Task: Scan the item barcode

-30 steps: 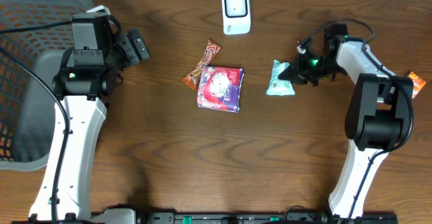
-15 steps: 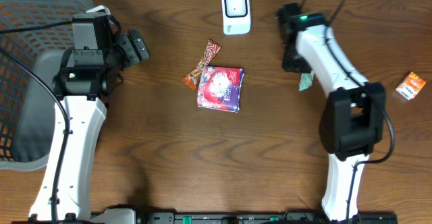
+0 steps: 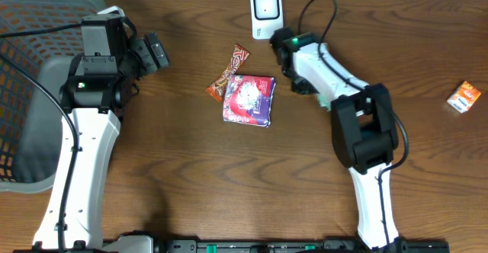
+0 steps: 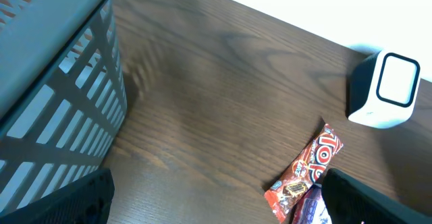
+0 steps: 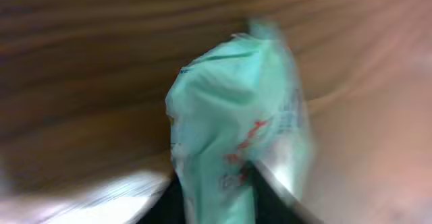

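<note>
Overhead: right gripper (image 3: 307,84) near back edge of table (image 3: 191,169), just beside scanner (image 3: 267,13); teal packet (image 5: 233,116) at its fingertips, mostly hidden under arm (wrist view blurred, cannot tell whether jaws clamp it). Left gripper (image 3: 156,52) near left edge, jaws wide apart.

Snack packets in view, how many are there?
4: a long red wrapper beside a purple pouch at centre; a mint-green packet mostly hidden under the right arm; a small orange packet far right.
</note>
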`<state>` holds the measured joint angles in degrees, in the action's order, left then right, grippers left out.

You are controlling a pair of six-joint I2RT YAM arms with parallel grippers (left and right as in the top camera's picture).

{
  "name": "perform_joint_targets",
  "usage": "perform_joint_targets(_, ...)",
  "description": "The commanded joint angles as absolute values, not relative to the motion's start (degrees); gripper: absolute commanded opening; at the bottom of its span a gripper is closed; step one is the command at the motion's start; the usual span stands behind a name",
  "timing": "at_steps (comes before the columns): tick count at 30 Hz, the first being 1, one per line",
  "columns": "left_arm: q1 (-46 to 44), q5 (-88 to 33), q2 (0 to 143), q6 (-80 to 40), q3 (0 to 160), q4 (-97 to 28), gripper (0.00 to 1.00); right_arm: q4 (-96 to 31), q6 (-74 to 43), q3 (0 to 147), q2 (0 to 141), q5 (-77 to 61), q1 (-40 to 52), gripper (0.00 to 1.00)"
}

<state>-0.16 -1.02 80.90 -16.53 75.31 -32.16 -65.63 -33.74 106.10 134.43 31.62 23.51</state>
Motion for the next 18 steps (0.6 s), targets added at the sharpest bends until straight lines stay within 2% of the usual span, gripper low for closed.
perform_joint_targets(1, -0.19, -0.86, 81.19, -16.82, 75.99, -32.14, 0.98, -65.65, -34.44, 110.8, 134.58, 19.33, 25.65, 0.58)
perform_joint_targets(2, -0.19, -0.86, 81.19, -16.82, 75.99, -32.14, 0.98, -65.84, -33.65, 112.46, 134.56, 17.41, 25.63, 0.69)
perform_joint_targets(6, -0.19, -0.86, 81.19, -16.82, 75.99, -32.14, 0.98, -69.19, -30.83, 121.23, 134.56, 11.57, 24.25, 0.96)
perform_joint_targets(13, -0.19, -0.86, 81.19, -16.82, 75.99, -32.14, 0.98, -79.99, -24.73, 134.34, 134.56, 9.89, 18.17, 0.99)
perform_joint_targets(18, -0.19, -0.86, 81.19, -16.82, 75.99, -32.14, 0.98, -84.73, -13.47, 133.84, 134.63, 0.58, 10.33, 0.99)
